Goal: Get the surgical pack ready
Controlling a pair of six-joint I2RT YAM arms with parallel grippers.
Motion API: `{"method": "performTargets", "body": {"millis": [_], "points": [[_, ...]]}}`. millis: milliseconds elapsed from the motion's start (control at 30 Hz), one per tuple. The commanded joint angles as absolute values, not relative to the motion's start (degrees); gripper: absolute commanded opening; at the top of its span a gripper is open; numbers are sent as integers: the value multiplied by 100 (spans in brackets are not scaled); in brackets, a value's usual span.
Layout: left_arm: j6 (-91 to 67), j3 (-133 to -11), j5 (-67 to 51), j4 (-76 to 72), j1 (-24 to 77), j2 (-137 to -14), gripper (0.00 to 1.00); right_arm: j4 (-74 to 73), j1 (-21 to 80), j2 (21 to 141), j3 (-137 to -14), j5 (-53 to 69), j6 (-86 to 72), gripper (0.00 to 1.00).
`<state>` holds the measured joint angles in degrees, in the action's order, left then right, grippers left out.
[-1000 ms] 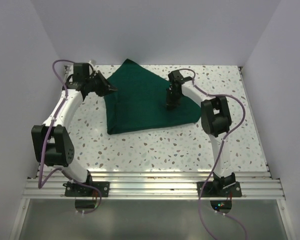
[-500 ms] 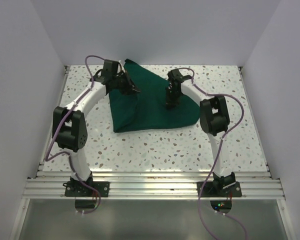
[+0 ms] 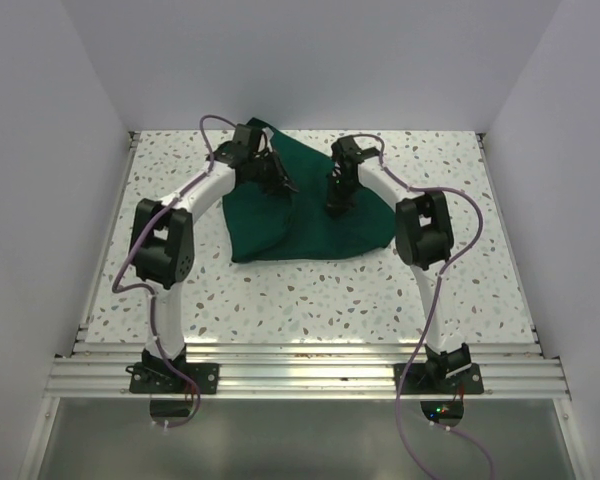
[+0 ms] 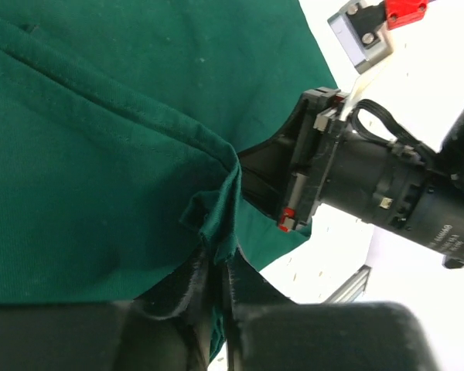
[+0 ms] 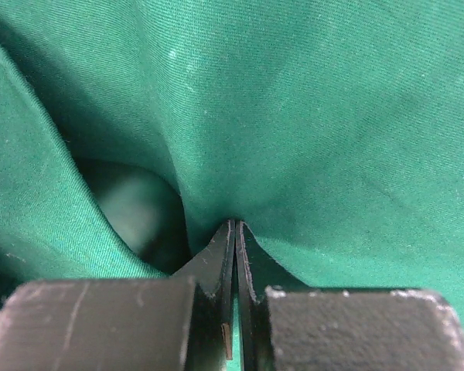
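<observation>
The surgical pack shows only as the dark green cloth, lying crumpled at the table's back middle; no instruments, tray or strips show. My left gripper is shut on a bunched edge of the cloth and holds it lifted over the cloth's left part; in the left wrist view the left gripper pinches a gathered fold. My right gripper points straight down on the cloth's middle. In the right wrist view the right gripper is shut, its tips pressed into the cloth, which dents around them.
The speckled white table is boxed in by pale walls on the left, back and right. A metal rail with both arm bases runs along the near edge. The right arm's wrist is close beside my left gripper.
My left arm has swung right from the table's back left, carrying the cloth's left corner over the cloth, which is now narrower and bunched. The right gripper has stayed put.
</observation>
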<state>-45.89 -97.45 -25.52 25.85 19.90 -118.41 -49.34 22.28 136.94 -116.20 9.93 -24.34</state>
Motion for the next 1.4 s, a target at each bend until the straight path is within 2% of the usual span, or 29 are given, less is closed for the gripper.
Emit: {"method": "performTargets", "body": {"millis": [0, 100, 133, 200, 233, 367, 533, 600, 767, 933, 1267, 1367], "points": [[-4474, -10046, -2523, 2557, 2030, -11961, 18, -5018, 2329, 14018, -11829, 1098, -2320, 0], [-4255, -10037, -2523, 2732, 2030, -12023, 36, -5141, 2312, 13949, -11944, 1090, -2268, 0], [-4184, -10028, -2496, 2786, 2030, -12006, 47, -5159, 2312, 13905, -11970, 1064, -2259, 0], [-3948, -9932, -2417, 2900, 2021, -11849, 56, -5255, 2277, 13834, -12163, 1063, -2233, 0], [-3868, -9906, -2295, 2944, 2013, -11787, 61, -5317, 2268, 13825, -12260, 1063, -2224, 0], [-3464, -9818, -2074, 3172, 1969, -11400, 67, -5782, 2162, 13729, -12909, 950, -2110, 2], [-3208, -9528, -1925, 3261, 1951, -10829, 65, -6178, 2109, 13325, -13113, 694, -1872, 5], [-3164, -9195, -1881, 3235, 1942, -10619, 62, -6328, 2109, 13045, -12842, 782, -1846, 6], [-3041, -8255, -2074, 3042, 1942, -10135, 52, -6065, 2197, 12139, -11141, 958, -1793, 6], [-3103, -7069, -2373, 2637, 1951, -9599, 42, -5740, 2355, 11506, -9987, 1011, -1802, 6], [-2997, -6566, -1969, 2795, 1942, -9361, 33, -5353, 2619, 11522, -9317, 1178, -1960, 4], [-2988, -6583, -1881, 2830, 1951, -9159, 35, -5160, 2628, 11575, -9123, 1099, -1995, 4]]}}
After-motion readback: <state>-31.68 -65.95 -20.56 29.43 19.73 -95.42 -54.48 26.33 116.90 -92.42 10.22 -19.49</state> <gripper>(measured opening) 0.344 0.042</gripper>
